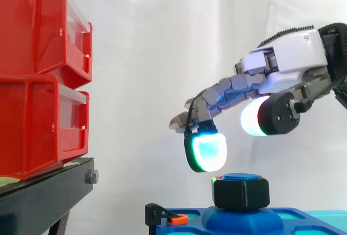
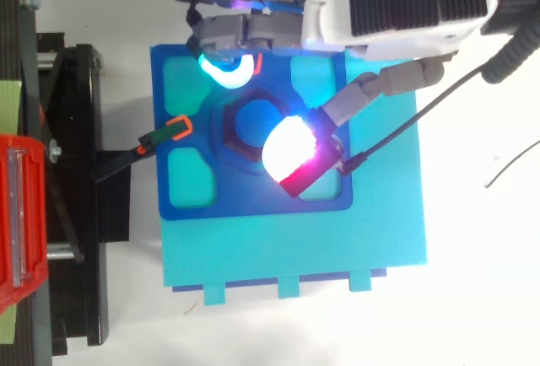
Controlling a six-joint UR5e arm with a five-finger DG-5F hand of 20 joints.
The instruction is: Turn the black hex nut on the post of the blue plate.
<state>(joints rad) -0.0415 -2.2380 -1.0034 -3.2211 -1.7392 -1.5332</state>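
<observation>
The black hex nut point(image 1: 241, 193) sits on the blue post at the middle of the blue plate point(image 2: 198, 206); from above the nut point(image 2: 226, 130) rings the post top. My hand point(image 1: 287, 64) hovers above it, reaching in from the right. Its fingers point(image 1: 206, 151) are stretched out and slightly bent, one cyan-green pad hanging just above and left of the nut. The thumb pad point(image 2: 291, 151), glowing white and red, floats over the nut's right side. Nothing is held and no pad touches the nut.
Two stacked red bins point(image 1: 40, 78) stand on a black stand point(image 1: 49, 191) to the left. A black clamp with an orange tip point(image 2: 173, 130) grips the plate's left edge. The plate rests on a cyan base point(image 2: 295, 256).
</observation>
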